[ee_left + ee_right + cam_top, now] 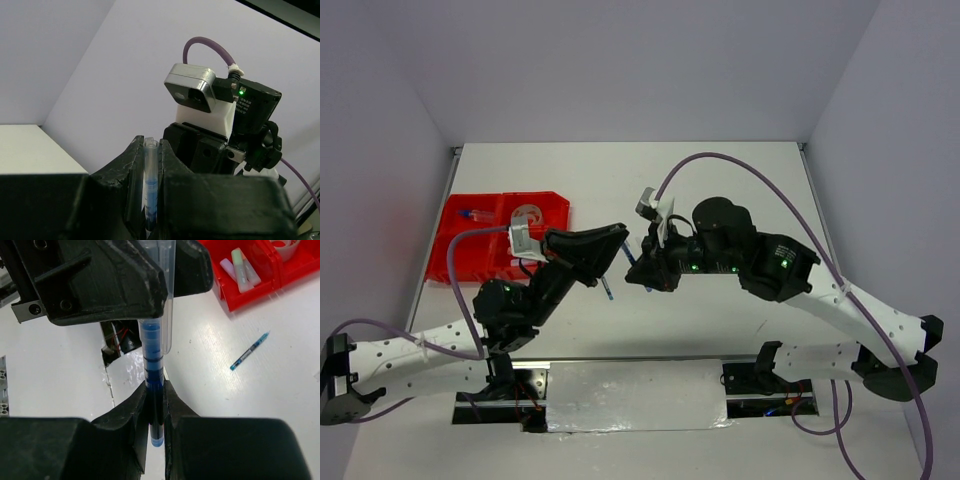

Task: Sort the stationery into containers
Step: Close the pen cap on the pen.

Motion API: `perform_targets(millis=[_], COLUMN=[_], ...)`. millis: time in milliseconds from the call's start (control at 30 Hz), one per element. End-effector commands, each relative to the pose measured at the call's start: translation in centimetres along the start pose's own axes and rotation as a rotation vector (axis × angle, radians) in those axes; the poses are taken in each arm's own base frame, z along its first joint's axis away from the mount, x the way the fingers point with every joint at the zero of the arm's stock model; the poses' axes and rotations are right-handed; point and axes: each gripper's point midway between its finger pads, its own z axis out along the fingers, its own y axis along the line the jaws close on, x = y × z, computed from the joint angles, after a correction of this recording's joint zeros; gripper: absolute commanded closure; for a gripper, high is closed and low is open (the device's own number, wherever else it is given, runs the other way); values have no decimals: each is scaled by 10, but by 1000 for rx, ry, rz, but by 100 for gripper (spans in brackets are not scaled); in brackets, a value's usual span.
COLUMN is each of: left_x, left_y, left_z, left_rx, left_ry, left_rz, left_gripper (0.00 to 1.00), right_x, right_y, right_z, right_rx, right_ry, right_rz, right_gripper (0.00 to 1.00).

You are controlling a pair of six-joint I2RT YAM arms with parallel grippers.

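Both grippers pinch one blue pen [154, 375] between them above the white table [720, 190]: the left gripper [150, 190] clamps its clear cap end, the right gripper [155, 410] its dark barrel. A second blue pen [249, 351] lies on the table near the red tray [455, 255], which holds pastel markers [240, 269].

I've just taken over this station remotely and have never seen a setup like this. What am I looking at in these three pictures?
Two white robot arms with black heads stand at the near edge of a white table. The overhead view looks down on both; the other two come from cameras on each wrist. The left pincer and right pincer are both shut on one thin blue pen with a clear cap, held between them above the table. Another thin blue pen lies loose on the table. A bright red plastic compartment tray at the left already holds pastel markers.
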Motion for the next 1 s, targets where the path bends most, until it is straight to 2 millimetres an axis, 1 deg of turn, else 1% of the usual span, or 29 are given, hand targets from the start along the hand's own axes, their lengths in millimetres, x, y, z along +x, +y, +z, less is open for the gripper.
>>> perform_targets(millis=[0,33,67,100,133,167,200,233,267,300,333,367,400,433,467,500,533,567,600,633,667,700,733,767,800,867,900,933,967], left_x=[172,155,147,140,121,113,104,85,77,62,52,46,30,20,13,1,-4,-10,-17,-20,-23,-27,-28,-32,-31,-30,-27,-29,-23], left_y=[53,42,46,49,43,55,58,59,53,55,55,58,57,56,55,50,47,43,36,33,29,23,21,17,17,13,13,5,7], left_z=[-99,-88,-87,-85,-73,-75,-72,-67,-62,-58,-59,-60,-55,-54,-52,-48,-46,-43,-38,-35,-33,-28,-26,-23,-22,-20,-21,-17,-19], left_rx=[-105,-78,-116,-145,-158,-239,-274,-323,-313,-364,-381,-420,-453,-466,-478,-483,-479,-463,-443,-433,-419,-397,-387,-377,-377,-356,-346,-302,-298], left_ry=[740,692,684,673,633,629,612,565,543,496,472,453,399,370,349,317,302,293,273,264,262,251,250,242,244,248,257,245,256], left_rz=[119,121,147,170,186,229,239,255,240,235,231,211,206,196,185,170,166,174,165,164,174,164,168,169,171,173,176,165,169], left_gripper=[100,100,100,100,100,100,100,100,100,100,98,88,85,82,74,71,69,65,60,46,37,33,30,25,23,15,14,14,14], right_x=[-204,-183,-169,-159,-137,-123,-99,-90,-79,-56,-52,-42,-24,-15,-7,6,12,23,28,29,36,37,39,41,42,45,45,47,46], right_y=[50,44,40,39,32,30,23,24,23,18,20,22,22,24,23,20,22,21,21,21,18,18,16,14,14,12,12,11,12], right_z=[-81,-62,-53,-50,-35,-28,-20,-18,-15,-4,-7,-3,4,8,13,20,24,29,31,31,34,35,35,35,36,37,37,38,35], right_rx=[-124,-126,-127,-128,-124,-123,-111,-118,-116,-114,-123,-137,-160,-176,-183,-183,-201,-208,-212,-216,-210,-205,-196,-192,-190,-183,-183,-178,-182], right_ry=[-858,-798,-748,-719,-658,-619,-577,-568,-557,-510,-515,-500,-459,-437,-415,-383,-365,-341,-332,-338,-328,-330,-330,-328,-324,-314,-314,-312,-323], right_rz=[-243,-235,-226,-219,-205,-191,-165,-143,-139,-111,-107,-95,-93,-97,-91,-81,-79,-67,-61,-56,-49,-45,-41,-38,-37,-31,-31,-26,-27], right_gripper=[100,100,100,100,100,100,100,100,100,100,100,100,100,100,100,100,100,100,100,100,100,100,100,100,100,100,100,100,100])
